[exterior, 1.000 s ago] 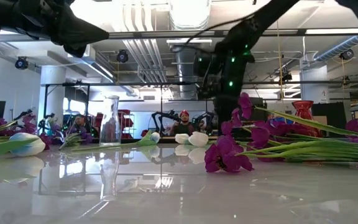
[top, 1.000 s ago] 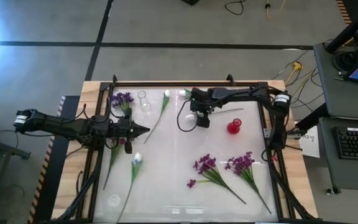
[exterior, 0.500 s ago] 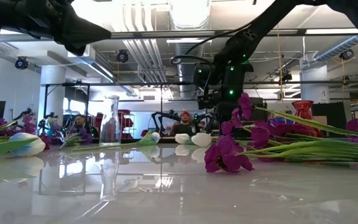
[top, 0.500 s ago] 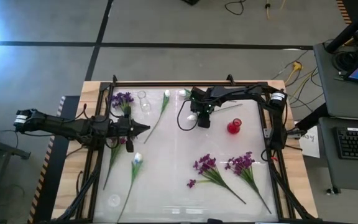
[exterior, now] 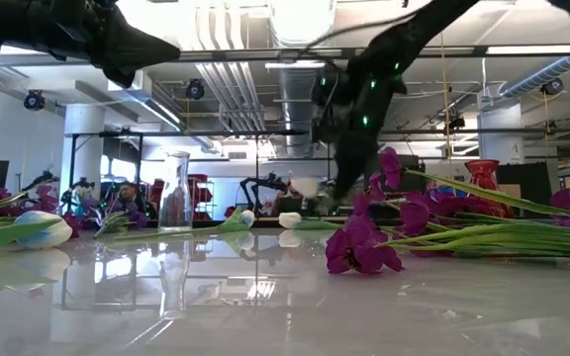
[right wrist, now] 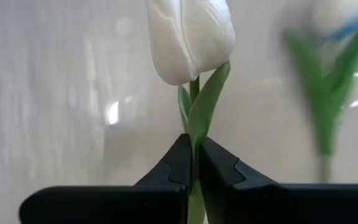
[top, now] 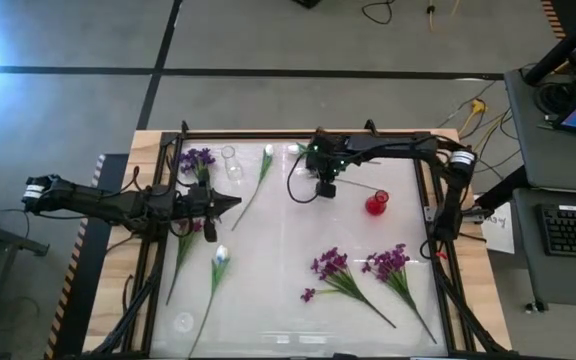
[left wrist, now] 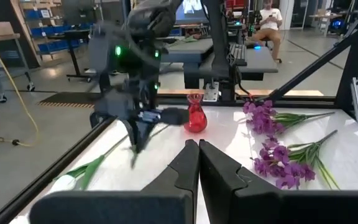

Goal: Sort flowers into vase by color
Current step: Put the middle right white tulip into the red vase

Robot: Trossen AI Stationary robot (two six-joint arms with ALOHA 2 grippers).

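My right gripper [top: 325, 188] hangs over the far middle of the table, shut on a white tulip [right wrist: 189, 38]. Its bud shows off the table in the low view [exterior: 310, 185]. My left gripper [top: 236, 204] is shut and empty above the table's left half. Other white tulips lie flat near the clear glass vase [top: 230, 160] and at the near left [top: 220, 256]. Purple clusters lie at the far left [top: 198, 160] and the near right [top: 330, 265]. The red vase [top: 376, 204] stands upright to the right of my right gripper. My right gripper pinches the white tulip's thin green stem and a leaf [right wrist: 193, 140] between its two fingers, just below the bud. The fingers lie across the stem and slant down from above. The bud is lifted clear of the table; where the stem's far end sits does not show.
A second white tulip [right wrist: 328, 81] lies on the table close beside the held one. A small clear glass piece [top: 183, 322] sits at the near left corner. A raised frame [top: 298, 134] runs round the table. People sit in the room beyond the table.
My right gripper has gone up and a little toward the table's far edge and has tipped. The white tulip's bud, which lay on the table, is now lifted clear with it.
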